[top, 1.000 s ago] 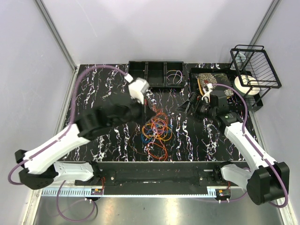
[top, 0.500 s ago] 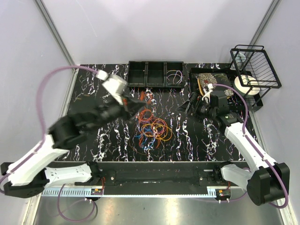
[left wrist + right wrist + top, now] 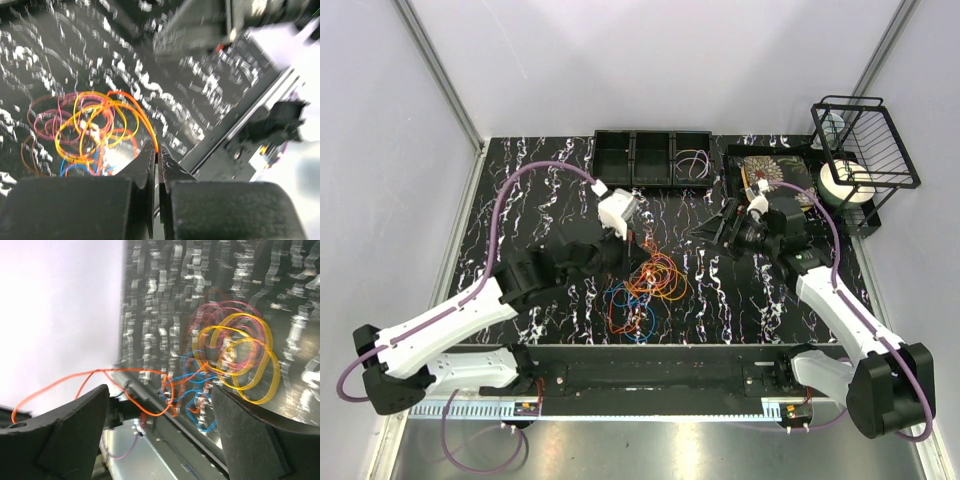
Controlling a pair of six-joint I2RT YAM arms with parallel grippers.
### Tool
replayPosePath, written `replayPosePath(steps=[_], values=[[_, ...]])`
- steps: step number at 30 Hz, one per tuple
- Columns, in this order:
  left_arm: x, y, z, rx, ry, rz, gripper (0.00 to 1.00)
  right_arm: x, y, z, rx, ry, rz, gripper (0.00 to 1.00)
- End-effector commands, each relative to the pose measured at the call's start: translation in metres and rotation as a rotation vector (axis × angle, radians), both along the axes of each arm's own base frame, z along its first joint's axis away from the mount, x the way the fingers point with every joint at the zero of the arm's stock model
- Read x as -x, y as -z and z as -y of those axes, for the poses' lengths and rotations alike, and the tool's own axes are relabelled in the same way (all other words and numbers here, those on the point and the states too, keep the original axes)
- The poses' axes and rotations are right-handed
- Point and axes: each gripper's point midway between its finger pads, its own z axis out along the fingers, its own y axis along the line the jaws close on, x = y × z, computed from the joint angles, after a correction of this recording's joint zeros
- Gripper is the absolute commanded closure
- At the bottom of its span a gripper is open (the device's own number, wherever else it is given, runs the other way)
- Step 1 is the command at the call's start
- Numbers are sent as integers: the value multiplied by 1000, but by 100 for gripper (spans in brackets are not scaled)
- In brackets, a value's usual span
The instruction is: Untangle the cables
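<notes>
The cables (image 3: 645, 285) lie as one tangle of orange, yellow, pink, red and blue loops on the black marbled table (image 3: 535, 190), just in front of centre. My left gripper (image 3: 640, 243) hovers over the tangle's back part. In the left wrist view it (image 3: 157, 152) is shut on one orange cable (image 3: 142, 112), which rises from the tangle (image 3: 90, 127). My right gripper (image 3: 712, 228) stands open to the right of the tangle, apart from it. In the right wrist view a slack orange strand (image 3: 125, 375) passes between the wide-apart fingers (image 3: 160, 390), touching neither; the tangle (image 3: 235, 357) lies beyond.
A black three-compartment tray (image 3: 652, 158) stands at the back, with a pale cable loop (image 3: 692, 163) in its right compartment. A black bin (image 3: 770, 170) with mixed items, a wire rack (image 3: 865, 140) and a white roll (image 3: 842, 183) stand at the back right.
My left arm swung up and left with the orange cable, then came back down over the tangle, which shifted and spread toward the front. My right gripper edged slightly left.
</notes>
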Motion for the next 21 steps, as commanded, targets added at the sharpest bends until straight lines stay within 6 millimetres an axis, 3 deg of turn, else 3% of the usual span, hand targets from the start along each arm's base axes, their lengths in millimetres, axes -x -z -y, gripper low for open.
replayPosePath(steps=[1,2,6,13,21], values=[[-4,-57,11,158,41,59,100,10,-42,-21,-172,-134,143,12],[-5,-60,12,164,42,56,100,13,-54,-24,-205,-172,198,12],[-7,-69,11,188,60,22,100,19,-68,-26,-230,-205,277,14],[-20,-94,15,234,10,-24,100,21,-81,-30,-166,-184,417,17],[-33,-93,29,255,-7,-126,100,18,-104,-33,-109,-154,598,17]])
